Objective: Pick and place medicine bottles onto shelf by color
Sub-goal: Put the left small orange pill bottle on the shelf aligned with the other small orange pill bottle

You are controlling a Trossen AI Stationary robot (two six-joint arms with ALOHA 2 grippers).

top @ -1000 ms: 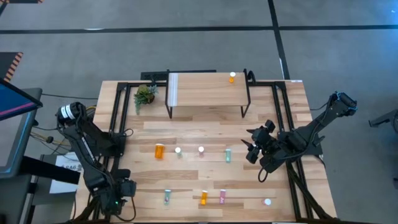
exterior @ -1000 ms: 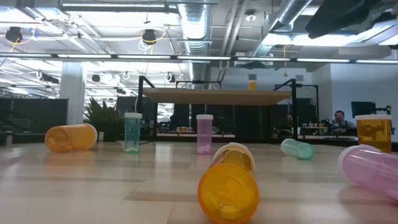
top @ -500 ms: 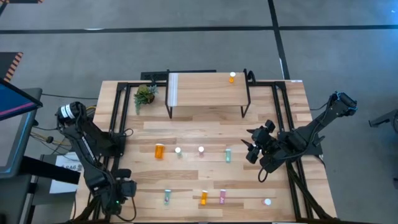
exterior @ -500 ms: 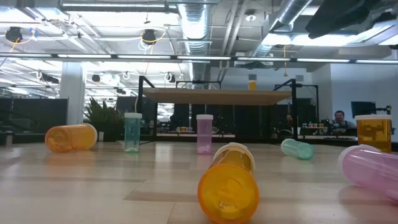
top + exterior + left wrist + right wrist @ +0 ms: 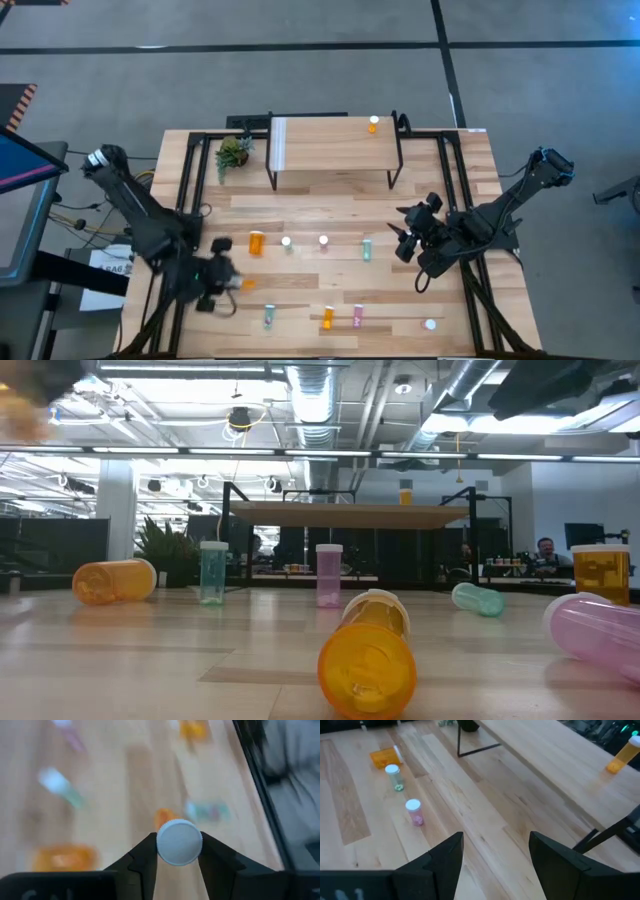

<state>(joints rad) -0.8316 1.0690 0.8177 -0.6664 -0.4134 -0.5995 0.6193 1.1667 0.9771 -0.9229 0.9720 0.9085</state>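
My left gripper (image 5: 232,280) hangs above the table's near left part, shut on a small orange medicine bottle (image 5: 247,284) with a white cap. Other medicine bottles rest on the table: a large orange one (image 5: 257,242) on its side, a teal one (image 5: 287,243) and a pink one (image 5: 323,241) upright, and a teal one (image 5: 367,249) lying. Nearer the front edge lie three more (image 5: 327,319). The shelf (image 5: 330,145) stands at the far side with one orange bottle (image 5: 373,124) upright on it. My right gripper (image 5: 404,240) waits open at the right. My left gripper pinches the bottle's white cap (image 5: 179,842) by its rim between its two fingers (image 5: 145,857). The orange body (image 5: 164,816) points away past the fingertips. The fingers slant downward, and the bottle is lifted clear of the table.
A small green plant (image 5: 233,152) stands left of the shelf. A loose white cap or upright bottle (image 5: 430,324) sits near the front right corner. Black frame rails (image 5: 186,190) run along the table's left and right sides.
My left gripper has risen from the table's near left corner and swung toward the table's middle, turning as it went. It now carries a small orange bottle clear of the wood. The move came mostly in the last half second.
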